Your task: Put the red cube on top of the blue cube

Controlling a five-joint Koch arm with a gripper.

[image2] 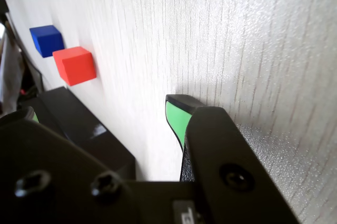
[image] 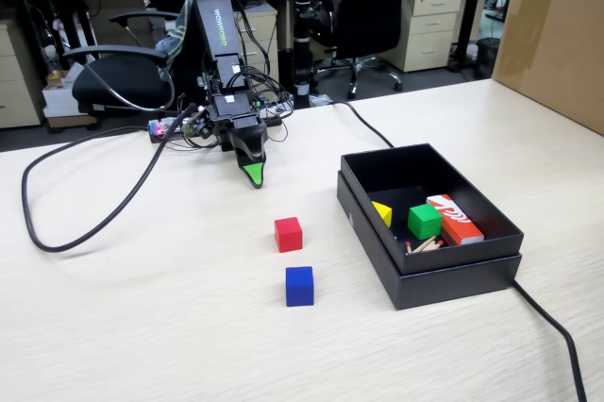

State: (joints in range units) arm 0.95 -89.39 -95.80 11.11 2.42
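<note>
Red cube (image: 289, 234) close beside blue cube (image: 299, 286): end effector (image: 253, 175), state indeterminate, may knock blue cube when grasping.

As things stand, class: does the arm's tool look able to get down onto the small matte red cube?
Probably yes. The small matte red cube sits alone on the bare table, apart from the blue cube and the black box. Nothing lies between it and the tool, which holds nothing.

You have one red cube (image: 289, 234), one blue cube (image: 299, 286), one green cube (image: 424, 221), one yellow wedge (image: 382, 213), one black box (image: 425, 265).
</note>
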